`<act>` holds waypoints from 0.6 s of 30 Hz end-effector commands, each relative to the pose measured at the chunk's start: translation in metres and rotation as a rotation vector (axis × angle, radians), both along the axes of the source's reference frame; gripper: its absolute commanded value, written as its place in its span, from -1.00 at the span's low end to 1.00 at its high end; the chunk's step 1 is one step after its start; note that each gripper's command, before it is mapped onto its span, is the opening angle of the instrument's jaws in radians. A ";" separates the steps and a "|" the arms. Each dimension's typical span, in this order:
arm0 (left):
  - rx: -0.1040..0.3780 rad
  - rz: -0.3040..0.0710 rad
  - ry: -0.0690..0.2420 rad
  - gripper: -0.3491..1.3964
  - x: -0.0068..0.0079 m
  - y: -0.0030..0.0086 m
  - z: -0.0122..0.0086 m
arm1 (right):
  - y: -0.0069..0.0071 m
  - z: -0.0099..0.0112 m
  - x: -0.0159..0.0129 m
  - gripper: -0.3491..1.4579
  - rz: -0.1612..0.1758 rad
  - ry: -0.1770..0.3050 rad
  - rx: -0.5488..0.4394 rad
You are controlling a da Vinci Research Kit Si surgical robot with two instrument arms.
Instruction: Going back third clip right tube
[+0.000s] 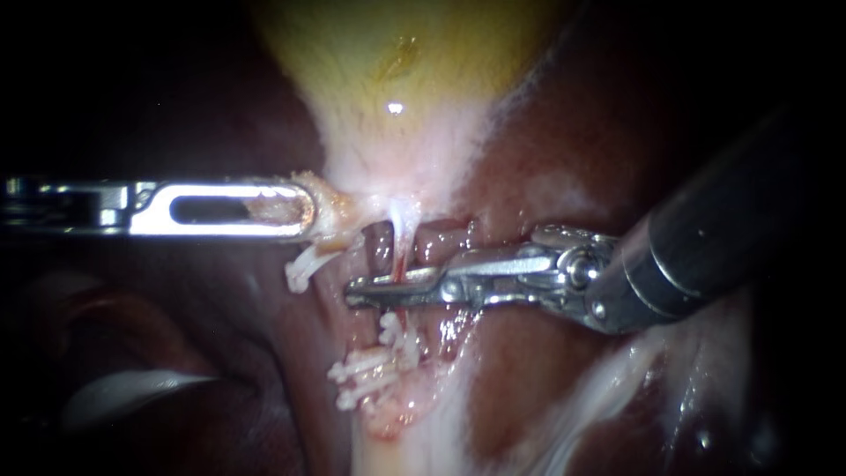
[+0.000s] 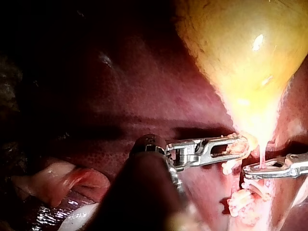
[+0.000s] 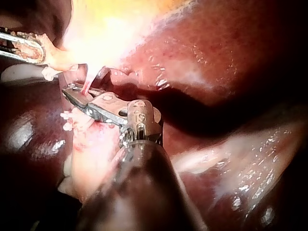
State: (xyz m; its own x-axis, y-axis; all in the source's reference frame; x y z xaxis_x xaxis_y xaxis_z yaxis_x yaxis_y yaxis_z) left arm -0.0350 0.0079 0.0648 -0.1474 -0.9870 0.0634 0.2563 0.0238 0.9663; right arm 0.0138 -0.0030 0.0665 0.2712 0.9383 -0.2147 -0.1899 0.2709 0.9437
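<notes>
Instruments: two, the left instrument (image 1: 304, 211) and the right instrument (image 1: 352, 293). Gallbladder (image 1: 397, 53): one; liver (image 1: 564, 132): one. White clips (image 1: 363, 375): at least three; exact count unclear.

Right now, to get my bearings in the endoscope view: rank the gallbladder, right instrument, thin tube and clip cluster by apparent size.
1. gallbladder and right instrument: too alike to rank
2. clip cluster
3. thin tube

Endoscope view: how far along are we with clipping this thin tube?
Done: white clips sit bunched just below the right instrument; I can't count them. In hand: the right instrument's tip lies across the thin tube, which looks whole, while the left instrument holds the neck of the gallbladder. Left: draw the right instrument clear of the tube.
</notes>
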 end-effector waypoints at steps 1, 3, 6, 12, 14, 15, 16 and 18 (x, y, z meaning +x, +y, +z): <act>0.000 0.000 0.001 -1.00 0.0000 0.0000 0.0001 | 0.0000 0.0000 0.0000 -1.00 0.000 0.000 0.000; 0.000 0.000 0.000 -1.00 0.0000 0.0000 0.0001 | 0.0000 0.0000 0.0000 -1.00 0.000 0.000 0.000; 0.000 0.000 0.000 -1.00 0.0000 0.0001 0.0001 | 0.0000 0.0000 0.0000 -1.00 0.000 0.000 0.000; 0.000 0.000 0.000 -1.00 0.0000 0.0001 0.0001 | -0.0001 0.0001 0.0000 -0.93 -0.018 0.014 -0.044; 0.000 0.000 0.000 -1.00 0.0000 0.0000 0.0001 | -0.0002 0.0002 0.0001 -0.74 -0.025 0.022 -0.072; 0.000 0.000 0.000 -1.00 0.0000 0.0000 0.0001 | -0.0002 0.0002 0.0001 -0.59 -0.031 0.027 -0.095; 0.000 0.000 0.000 -1.00 0.0000 0.0000 0.0001 | -0.0003 0.0003 0.0003 -0.50 -0.037 0.031 -0.117; 0.000 0.000 0.000 -1.00 0.0000 0.0000 0.0001 | -0.0004 0.0004 0.0004 -0.38 -0.051 0.041 -0.169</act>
